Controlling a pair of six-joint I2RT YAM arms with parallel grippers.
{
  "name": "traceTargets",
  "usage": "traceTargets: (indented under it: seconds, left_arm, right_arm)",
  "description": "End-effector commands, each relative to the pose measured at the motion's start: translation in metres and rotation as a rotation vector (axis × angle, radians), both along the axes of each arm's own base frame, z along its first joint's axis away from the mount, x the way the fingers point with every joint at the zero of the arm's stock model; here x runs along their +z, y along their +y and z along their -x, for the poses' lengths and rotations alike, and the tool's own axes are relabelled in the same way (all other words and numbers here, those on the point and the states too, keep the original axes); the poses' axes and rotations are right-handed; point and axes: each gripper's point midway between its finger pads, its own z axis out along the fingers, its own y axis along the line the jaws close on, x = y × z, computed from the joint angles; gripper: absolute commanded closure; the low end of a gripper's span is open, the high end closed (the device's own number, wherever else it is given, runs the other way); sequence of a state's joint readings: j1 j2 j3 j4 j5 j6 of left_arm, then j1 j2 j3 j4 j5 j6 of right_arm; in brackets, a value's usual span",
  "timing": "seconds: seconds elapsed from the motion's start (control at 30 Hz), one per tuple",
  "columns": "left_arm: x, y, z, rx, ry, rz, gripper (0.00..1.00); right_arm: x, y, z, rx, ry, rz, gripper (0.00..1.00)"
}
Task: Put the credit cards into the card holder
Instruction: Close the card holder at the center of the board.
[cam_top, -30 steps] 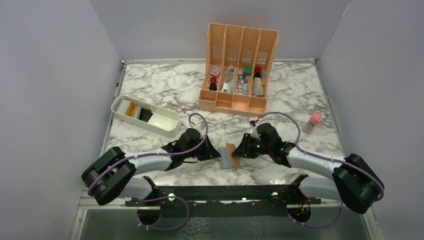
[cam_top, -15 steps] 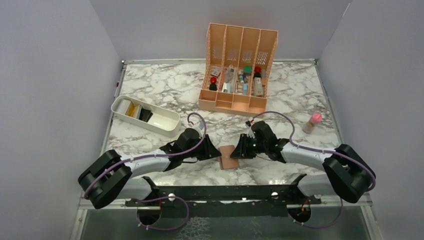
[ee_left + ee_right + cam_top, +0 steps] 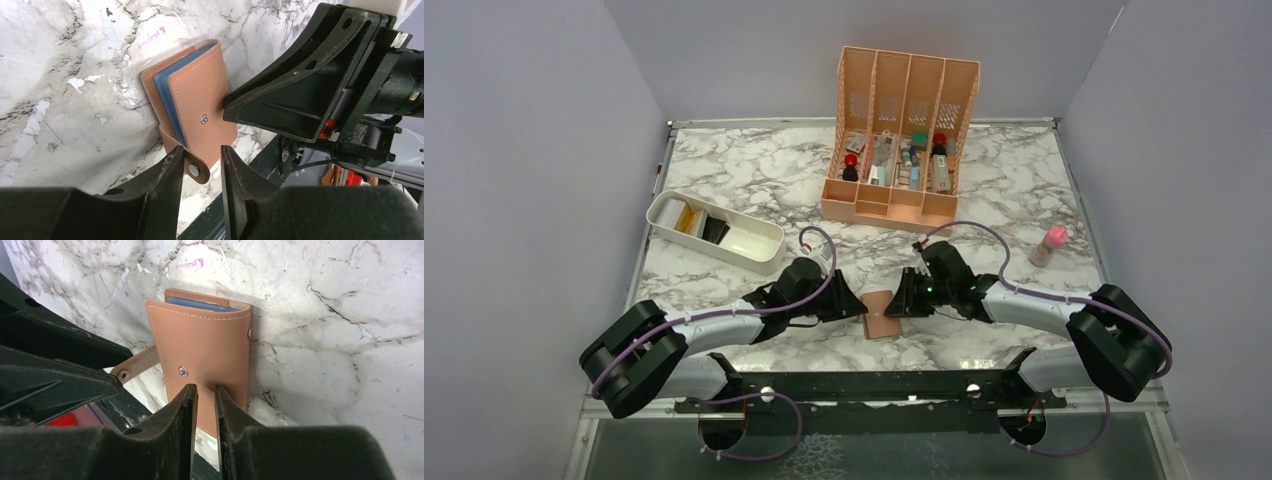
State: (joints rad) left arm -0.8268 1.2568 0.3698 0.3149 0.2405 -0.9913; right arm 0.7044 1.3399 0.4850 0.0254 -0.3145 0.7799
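Your left gripper [image 3: 201, 156] has its jaws apart, with the snap tab [image 3: 194, 170] of the card holder [image 3: 883, 315] in the gap. The holder lies folded on the marble table [image 3: 754, 180] between both arms. Your right gripper [image 3: 206, 390] has its jaws nearly together at the cover's edge, and you cannot tell whether they pinch it.

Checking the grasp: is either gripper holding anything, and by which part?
Nothing looks clamped. The left gripper stands open around the card holder snap tab; the right gripper only touches its cover.
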Motion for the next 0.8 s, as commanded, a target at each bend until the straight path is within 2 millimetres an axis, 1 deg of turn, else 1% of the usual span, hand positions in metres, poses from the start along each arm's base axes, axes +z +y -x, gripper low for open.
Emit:
traceTargets:
  seconds: [0.0,0.13,0.27,0.43,0.63,0.77]
  left_arm:
    - [0.011,-0.009,0.0,-0.031,-0.022,0.044,0.64]
    - [0.011,-0.006,-0.002,-0.015,-0.029,0.04,0.64]
    - [0.01,-0.005,-0.003,-0.005,-0.034,0.033,0.65]
    - [0.004,0.003,-0.005,0.01,-0.044,-0.025,0.6]
    - [0.001,0.017,-0.009,0.042,-0.065,-0.116,0.55]
    - [-0.001,0.033,-0.013,0.09,-0.076,-0.189,0.54]
  right_arm:
    - [-0.009,-0.005,0.002,-0.022,0.015,0.067,0.75]
    - [-0.004,0.001,0.005,-0.02,0.015,0.045,0.76]
    - [-0.009,-0.002,0.004,-0.036,0.014,0.062,0.78]
    - [-0.011,-0.002,0.005,-0.036,0.017,0.063,0.78]
    - [-0.007,-0.001,0.004,-0.037,0.011,0.051,0.79]
    - [-0.005,-0.001,0.003,-0.036,0.003,0.052,0.79]
